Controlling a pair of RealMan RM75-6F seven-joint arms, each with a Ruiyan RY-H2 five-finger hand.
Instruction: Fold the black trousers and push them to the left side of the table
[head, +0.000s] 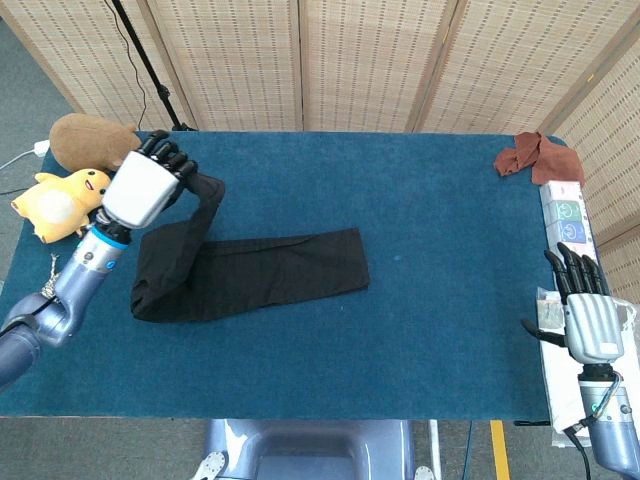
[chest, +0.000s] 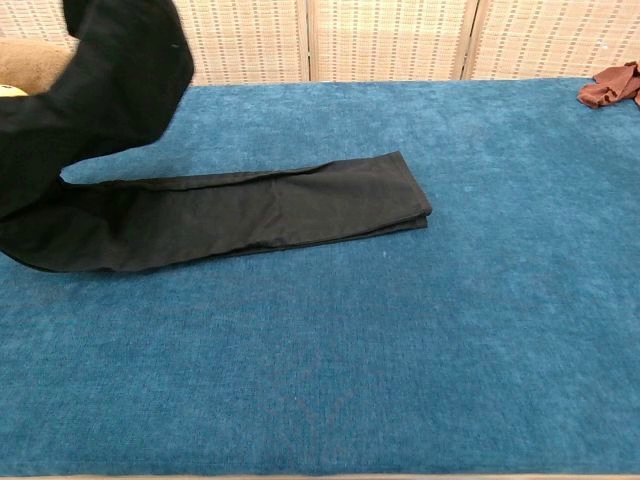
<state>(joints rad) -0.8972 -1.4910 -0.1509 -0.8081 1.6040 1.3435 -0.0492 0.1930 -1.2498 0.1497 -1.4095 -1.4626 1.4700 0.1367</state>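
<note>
On the table (head: 440, 330), one black trousers (head: 270, 272), two hands.

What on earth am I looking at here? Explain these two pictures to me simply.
This is a two-armed robot with human-like hands, working at a blue table. One picture looks down from its head, the other looks forward from its chest. The left hand grips one end of the black trousers in its fingers, lifted above the table; the rest lies flat. The right hand hangs at the table's right edge, holding nothing, its fingers apart. Also there: a brown plush toy, a yellow plush toy, a rust-red cloth at the far right corner, and small white boxes along the right edge.
</note>
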